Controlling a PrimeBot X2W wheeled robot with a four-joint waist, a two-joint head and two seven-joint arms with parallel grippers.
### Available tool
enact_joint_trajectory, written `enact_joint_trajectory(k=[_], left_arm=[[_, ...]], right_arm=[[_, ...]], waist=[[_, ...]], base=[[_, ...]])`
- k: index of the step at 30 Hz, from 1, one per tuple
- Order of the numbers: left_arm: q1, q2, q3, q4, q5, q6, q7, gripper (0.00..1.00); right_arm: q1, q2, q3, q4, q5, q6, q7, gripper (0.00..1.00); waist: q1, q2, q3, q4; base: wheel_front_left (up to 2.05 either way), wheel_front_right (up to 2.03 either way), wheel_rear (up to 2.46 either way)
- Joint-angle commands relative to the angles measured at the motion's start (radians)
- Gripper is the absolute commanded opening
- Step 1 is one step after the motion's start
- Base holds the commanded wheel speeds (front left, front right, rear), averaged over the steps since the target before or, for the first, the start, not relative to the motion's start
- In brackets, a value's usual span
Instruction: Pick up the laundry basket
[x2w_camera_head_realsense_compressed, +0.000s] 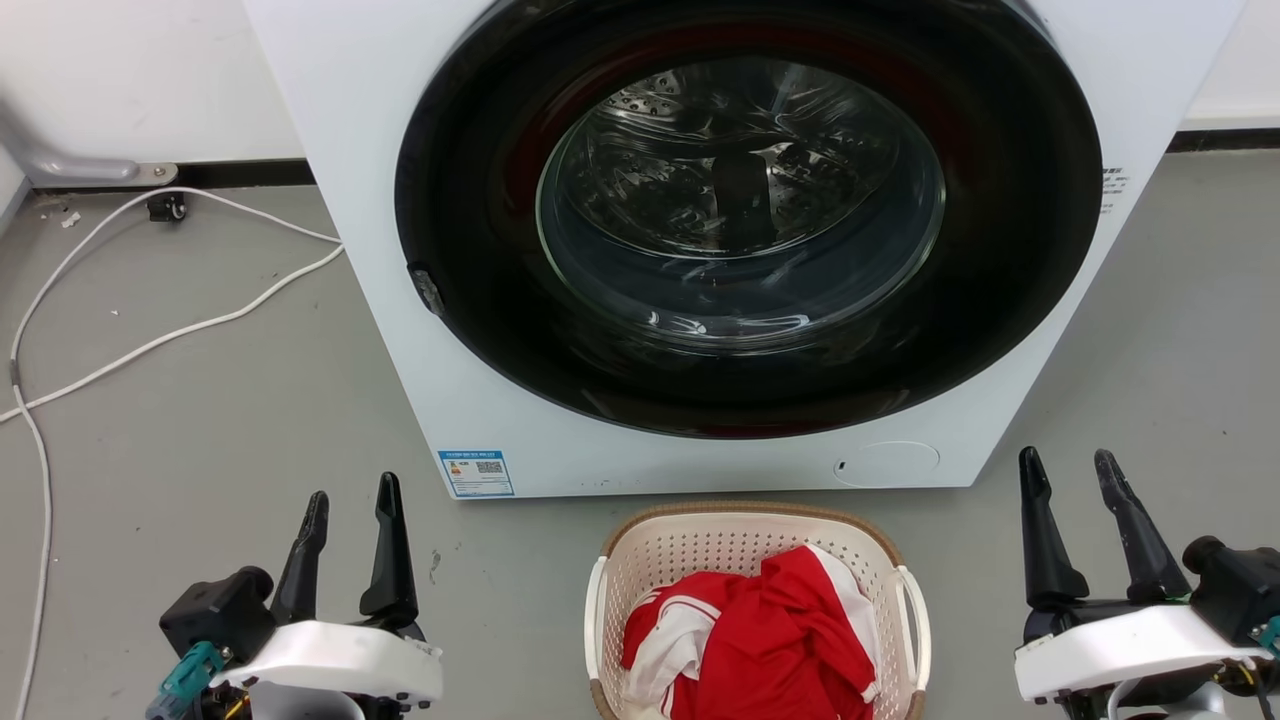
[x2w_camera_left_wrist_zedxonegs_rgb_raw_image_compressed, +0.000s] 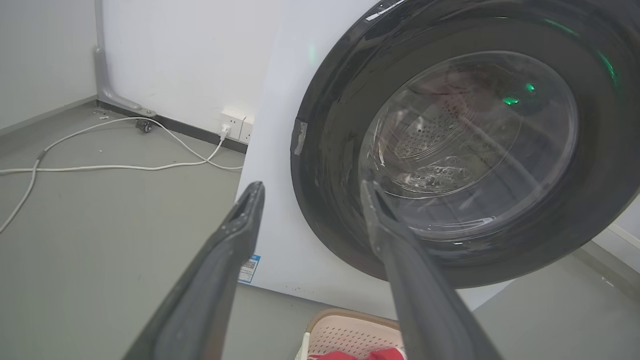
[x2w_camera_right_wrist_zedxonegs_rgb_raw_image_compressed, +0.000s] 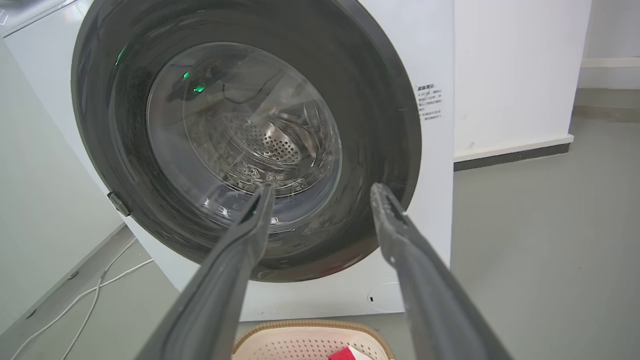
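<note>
two white loop handles flank the cream perforated laundry basket (x2w_camera_head_realsense_compressed: 745, 545)

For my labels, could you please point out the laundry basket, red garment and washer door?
laundry basket (x2w_camera_head_realsense_compressed: 720, 545): head view, back wall.
red garment (x2w_camera_head_realsense_compressed: 790, 630): head view, middle fold.
washer door (x2w_camera_head_realsense_compressed: 740, 200): head view, glass centre.

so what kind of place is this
Probably a laundry room or corner: a front-loading washing machine, a laundry basket holding red and white clothes on the grey floor before it, and a white cable plugged into a wall socket.
</note>
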Motion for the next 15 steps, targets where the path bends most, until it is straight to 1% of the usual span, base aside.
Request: enact_joint_trajectory(k=[1, 15], left_arm=[[0.001, 0.003, -0.001, -0.008, 0.023, 0.004, -0.009, 1.0], [0.015, 0.004, -0.006, -0.007, 0.156, 0.009, -0.04, 1.0]], right_arm=[[0.004, -0.001, -0.003, -0.013, -0.02, 0.0, -0.008, 1.0], [0.015, -0.001, -0.006, -0.017, -0.157, 0.0, -0.04, 1.0]], waist=[[0.0, 0.0, 0.002, 0.001], [0.0, 0.0, -0.001, 0.001]], base=[[0.0, 0.0, 0.0], [0.0, 0.0, 0.0]])
